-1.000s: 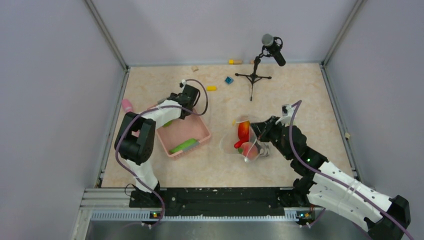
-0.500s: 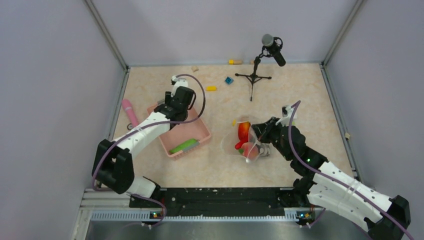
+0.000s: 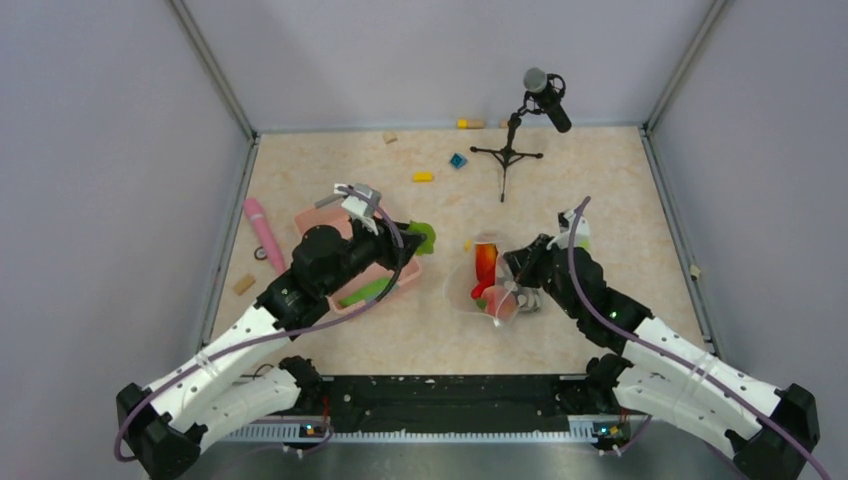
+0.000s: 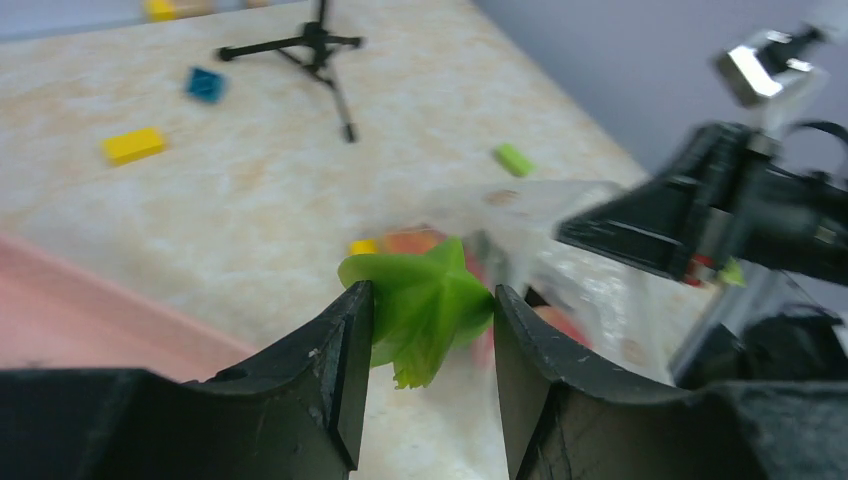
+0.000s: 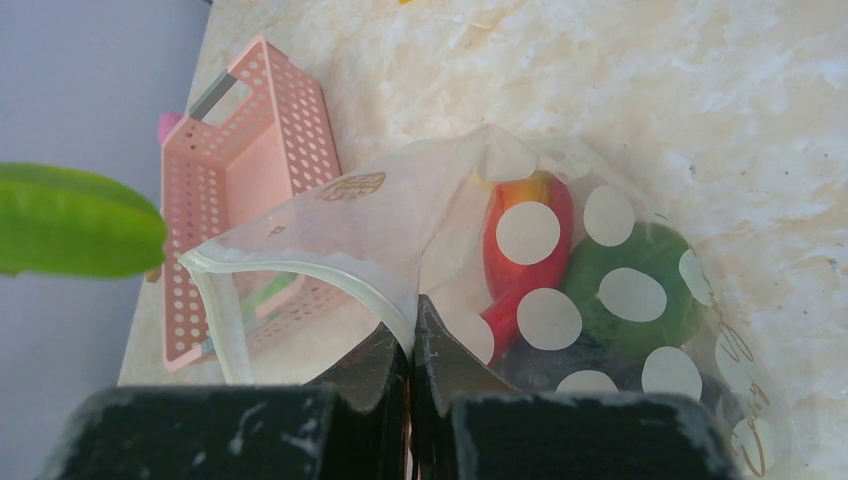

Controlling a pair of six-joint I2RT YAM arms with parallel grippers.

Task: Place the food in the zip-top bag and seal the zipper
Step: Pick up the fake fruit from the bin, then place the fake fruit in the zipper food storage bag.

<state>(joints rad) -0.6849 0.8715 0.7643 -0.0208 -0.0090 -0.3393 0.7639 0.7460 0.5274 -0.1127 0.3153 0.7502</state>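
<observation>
We are midway: our right jaws pinch the unsealed zipper (image 5: 300,268) of the bag (image 5: 340,215) holding a chili (image 5: 525,260), our left jaws grip a green pepper (image 4: 430,300) near it, and a cucumber (image 3: 365,292) lies in the basket (image 5: 300,130).

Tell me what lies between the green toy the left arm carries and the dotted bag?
One small yellow block on the table, just before the bag; otherwise the stretch from the green pepper is bare. The top view shows it.

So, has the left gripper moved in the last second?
Yes: the left gripper went right, off the basket toward the bag, carrying green food.
</observation>
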